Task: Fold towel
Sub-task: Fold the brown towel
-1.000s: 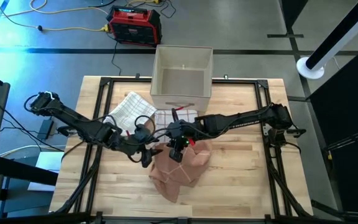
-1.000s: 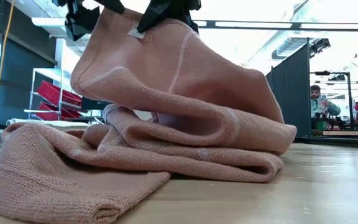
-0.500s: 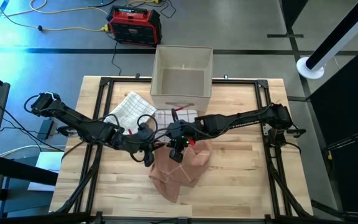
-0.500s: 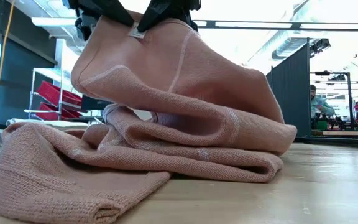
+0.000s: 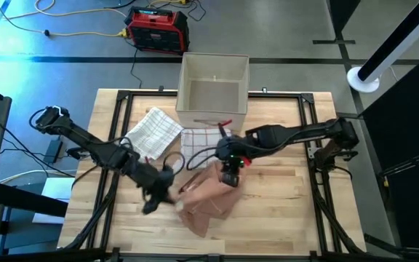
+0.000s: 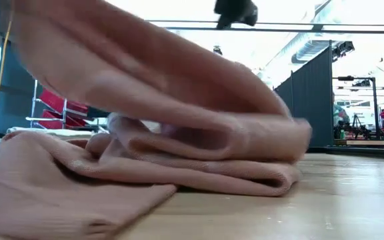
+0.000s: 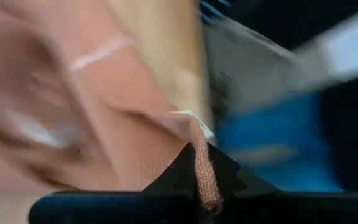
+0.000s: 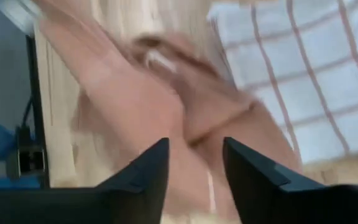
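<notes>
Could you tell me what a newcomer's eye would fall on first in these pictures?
Most likely the crumpled pink towel heaped at the middle of the wooden table, with both dark arms meeting over it. The left gripper is shut on a corner of it, while the right gripper hangs open just above the cloth. Behind them lie two checked cloths and an open beige box.

In the low view the pink towel [image 6: 145, 140] was smeared by motion blur, and its lifted part was cut off by the top edge. The left hand [image 5: 153, 198] was blurred in the high view; in its wrist view only a pinched towel edge was shown sharply. The checked cloth [image 8: 316, 74] was cut off at the right wrist picture's edge. The counter [image 5: 282, 211] beneath the towel was hidden.
</notes>
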You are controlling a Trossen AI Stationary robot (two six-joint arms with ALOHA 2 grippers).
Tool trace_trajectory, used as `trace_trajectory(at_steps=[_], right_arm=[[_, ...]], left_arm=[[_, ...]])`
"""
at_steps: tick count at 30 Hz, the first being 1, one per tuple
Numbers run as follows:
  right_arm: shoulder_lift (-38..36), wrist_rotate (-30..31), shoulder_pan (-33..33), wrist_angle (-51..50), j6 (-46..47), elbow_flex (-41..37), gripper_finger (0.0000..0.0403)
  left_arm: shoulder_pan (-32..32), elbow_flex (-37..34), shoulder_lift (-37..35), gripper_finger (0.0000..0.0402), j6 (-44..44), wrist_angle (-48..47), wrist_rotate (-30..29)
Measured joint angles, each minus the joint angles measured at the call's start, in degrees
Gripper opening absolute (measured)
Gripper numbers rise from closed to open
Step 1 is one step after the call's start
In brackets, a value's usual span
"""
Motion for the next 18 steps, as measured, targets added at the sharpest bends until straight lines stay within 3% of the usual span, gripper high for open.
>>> trace_trajectory(at_steps=[3, 6, 9, 18], right_arm=[[-0.2, -0.1, 0.6, -3.7, -2.3, 0.0, 0.0175], [0.6, 0.0, 0.9, -3.2, -8.5, -1.7, 0.0191], [0.7, -1.6, 0.6, 3.5, -13.2, -6.8, 0.0194], [0.7, -15.3, -0.8, 24.4, -15.0, -22.1, 0.0177]], left_arm=[[-5.2, -0.2, 0.4, 0.0, -5.8, 0.5, 4.5], [-11.0, -0.3, 1.5, 0.0, -8.8, 0.1, 4.4], [-15.2, -0.3, 3.4, 0.0, -12.4, 0.5, 2.8], [-23.4, -0.3, 11.9, 0.0, -25.4, 3.1, 2.7]])
